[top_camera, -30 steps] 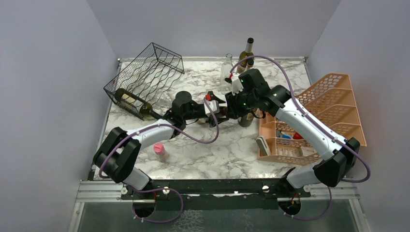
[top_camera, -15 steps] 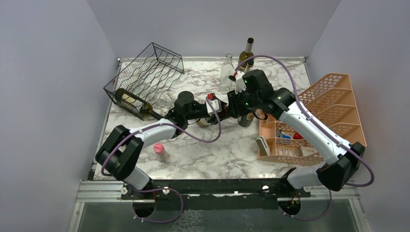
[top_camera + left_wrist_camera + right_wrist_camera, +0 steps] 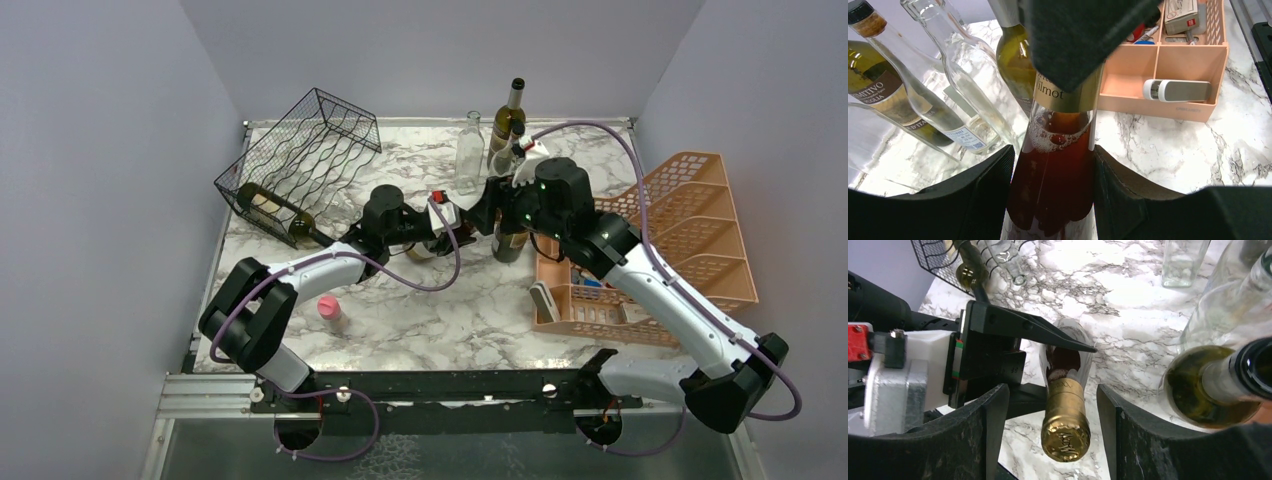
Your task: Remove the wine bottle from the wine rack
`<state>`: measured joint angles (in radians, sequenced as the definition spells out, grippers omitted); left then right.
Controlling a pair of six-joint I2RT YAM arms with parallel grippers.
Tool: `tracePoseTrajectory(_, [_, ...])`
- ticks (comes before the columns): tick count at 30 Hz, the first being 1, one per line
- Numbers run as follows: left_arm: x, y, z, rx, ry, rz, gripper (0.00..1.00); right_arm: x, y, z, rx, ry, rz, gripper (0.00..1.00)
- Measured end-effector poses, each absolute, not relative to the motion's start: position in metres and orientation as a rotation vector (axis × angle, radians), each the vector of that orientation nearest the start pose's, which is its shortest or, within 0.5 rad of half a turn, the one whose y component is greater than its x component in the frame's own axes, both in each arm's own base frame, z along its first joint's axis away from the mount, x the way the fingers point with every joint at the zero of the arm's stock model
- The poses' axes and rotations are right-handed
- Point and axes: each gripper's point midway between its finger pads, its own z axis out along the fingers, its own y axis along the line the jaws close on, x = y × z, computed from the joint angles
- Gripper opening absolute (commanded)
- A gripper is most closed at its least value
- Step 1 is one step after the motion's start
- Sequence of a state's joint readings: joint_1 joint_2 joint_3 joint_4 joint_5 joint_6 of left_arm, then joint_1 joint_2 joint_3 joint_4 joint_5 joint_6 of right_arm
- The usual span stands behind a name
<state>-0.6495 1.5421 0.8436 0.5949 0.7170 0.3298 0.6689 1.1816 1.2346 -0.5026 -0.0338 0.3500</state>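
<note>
The wine bottle (image 3: 1064,415), red wine under a gold foil cap, is clear of the rack (image 3: 310,150) and out over the middle of the counter (image 3: 440,310). It is tilted, and I cannot tell whether its base touches down. The left end effector (image 3: 1052,152) is closed on its body. The right end effector (image 3: 1050,387) is partly open, with a finger on each side of the foil neck and neither touching it.

This looks like a handover, and the danger is in the timing. If the left lets go before the right has closed, the bottle drops. The foil neck is narrow and probably slick, so a weak pinch could let it slide through.

A green bottle (image 3: 1198,390) stands just beside the right finger and clear bottles (image 3: 963,100) stand near it, so a sideways swing could topple them. The organizer (image 3: 690,200) is close on the right. A second bottle (image 3: 272,208) lies in the rack, well apart from all this.
</note>
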Motion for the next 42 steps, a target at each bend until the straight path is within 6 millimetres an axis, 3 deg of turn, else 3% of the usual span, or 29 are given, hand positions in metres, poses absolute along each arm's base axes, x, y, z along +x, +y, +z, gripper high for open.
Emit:
tracePoseTrajectory(10, [0.296, -0.355, 0.207, 1.221, 1.220, -0.867, 0.11, 0.274, 0.243, 0.250, -0.250, 2.032, 0.723, 0.62])
tracePoseTrajectory(16, [0.295, -0.355, 0.208, 1.211, 1.234, -0.885, 0.11, 0.286, 0.252, 0.260, -0.233, 1.965, 0.759, 0.61])
tracePoseTrajectory(19, [0.294, -0.355, 0.208, 1.207, 1.238, -0.890, 0.11, 0.292, 0.257, 0.258, -0.233, 1.960, 0.761, 0.40])
tracePoseTrajectory(22, [0.294, -0.355, 0.208, 1.206, 1.246, -0.898, 0.12, 0.297, 0.260, 0.249, -0.235, 1.977, 0.750, 0.28])
tracePoseTrajectory(24, [0.295, -0.355, 0.207, 1.204, 1.256, -0.900, 0.31, 0.299, 0.260, 0.249, -0.239, 1.973, 0.740, 0.18])
tracePoseTrajectory(27, [0.294, -0.354, 0.207, 1.197, 1.271, -0.914, 0.74, 0.300, 0.260, 0.248, -0.242, 1.972, 0.738, 0.03])
tracePoseTrajectory(29, [0.294, -0.353, 0.208, 1.189, 1.279, -0.922, 0.98, 0.301, 0.261, 0.249, -0.247, 1.970, 0.738, 0.01])
tracePoseTrajectory(34, [0.291, -0.352, 0.232, 1.160, 1.240, -0.946, 0.99, 0.310, 0.268, 0.255, -0.287, 1.982, 0.711, 0.01])
tracePoseTrajectory(42, [0.287, -0.330, 0.296, 1.102, 1.096, -0.880, 0.99, 0.337, 0.286, 0.265, -0.342, 2.049, 0.617, 0.01])
